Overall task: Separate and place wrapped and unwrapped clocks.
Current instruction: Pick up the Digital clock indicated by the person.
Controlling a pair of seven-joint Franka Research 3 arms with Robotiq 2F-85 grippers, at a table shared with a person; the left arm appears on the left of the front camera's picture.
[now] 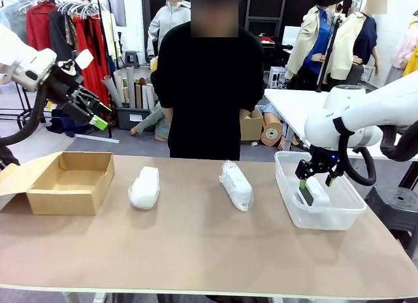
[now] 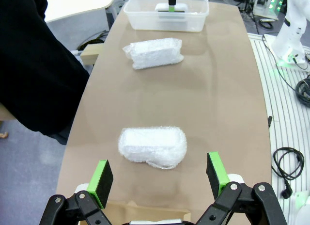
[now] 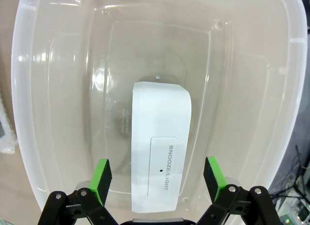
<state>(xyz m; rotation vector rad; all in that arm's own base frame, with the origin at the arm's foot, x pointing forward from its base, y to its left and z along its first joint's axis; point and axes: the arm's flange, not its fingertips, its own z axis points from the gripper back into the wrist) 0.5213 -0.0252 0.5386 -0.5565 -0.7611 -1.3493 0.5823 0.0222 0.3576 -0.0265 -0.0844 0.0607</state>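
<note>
Right gripper (image 3: 157,168) is hovering spread, bare clock (image 3: 160,123) lying between its fingers in clear bin (image 3: 29,89). Left gripper (image 2: 158,172) is hanging spread, one wrapped clock (image 2: 152,146) lying just ahead.

In my right wrist view the bare clock (image 3: 161,137) ends just above the bottom edge, between the fingers of the right end effector (image 3: 158,172). Print on the floor of the clear tub (image 3: 38,89) is too blurred for me to read. From the front, the cardboard box (image 1: 68,202) has its left flap cropped.
</note>
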